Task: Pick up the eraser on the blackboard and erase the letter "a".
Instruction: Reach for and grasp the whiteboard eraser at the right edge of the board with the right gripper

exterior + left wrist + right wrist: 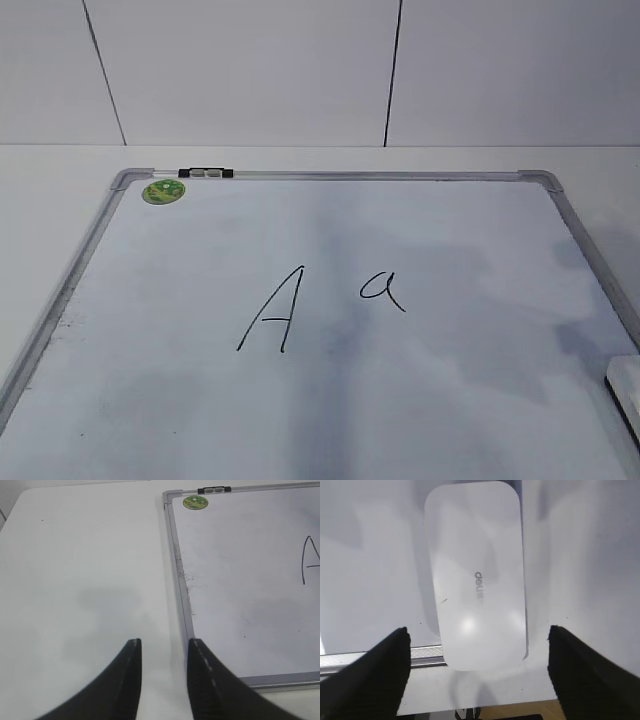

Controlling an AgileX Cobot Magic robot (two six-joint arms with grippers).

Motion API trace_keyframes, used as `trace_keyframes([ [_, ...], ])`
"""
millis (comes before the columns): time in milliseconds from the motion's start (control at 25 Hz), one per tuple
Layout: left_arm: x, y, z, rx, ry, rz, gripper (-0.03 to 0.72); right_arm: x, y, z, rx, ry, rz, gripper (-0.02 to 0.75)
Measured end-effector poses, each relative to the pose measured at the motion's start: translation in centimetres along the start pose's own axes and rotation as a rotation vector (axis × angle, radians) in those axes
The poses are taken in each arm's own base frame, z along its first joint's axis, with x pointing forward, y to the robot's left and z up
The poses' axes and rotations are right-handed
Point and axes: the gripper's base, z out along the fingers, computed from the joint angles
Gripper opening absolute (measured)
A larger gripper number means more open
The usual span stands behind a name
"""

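White and smooth, the big dry-erase blackboard with its silver metal frame (80, 255) fills most of my outside view. Near the middle I see a big black capital "A" (272, 310), and just to the right of it sits the small black handwritten letter "a" (383, 288). They are near each other but do not touch. At the upper left of the board I see a small round green magnet (163, 191), and right beside it on the top frame is a black and grey clip (205, 173).

At the lower right edge of the outside view I can see only a bit of the white rounded plastic eraser (626, 385). It lies on the board close to the right frame, well apart from the letter "a".

From my right wrist camera, the eraser (476, 575) lies flat in the middle of the frame, with small grey letters on top. My right gripper (479, 667) is spread wide. Its 2 black fingers (380, 675) sit at the lower left and lower right of the frame, and neither one touches the eraser.

From my left wrist camera, my left gripper (164, 652) is at the bottom of the frame, with only a narrow gap between its fingers. It holds nothing. It sits over the plain white table (85, 570), just beside the board's left frame (181, 580).
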Motion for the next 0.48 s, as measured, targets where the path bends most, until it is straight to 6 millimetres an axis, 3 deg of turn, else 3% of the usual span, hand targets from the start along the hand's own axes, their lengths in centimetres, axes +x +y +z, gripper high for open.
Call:
trace_keyframes([
  [480,0.0,0.0,0.0,0.000,0.000,0.000,0.235,-1.1,0.5,1.8,0.009,0.038,-0.011,0.682],
])
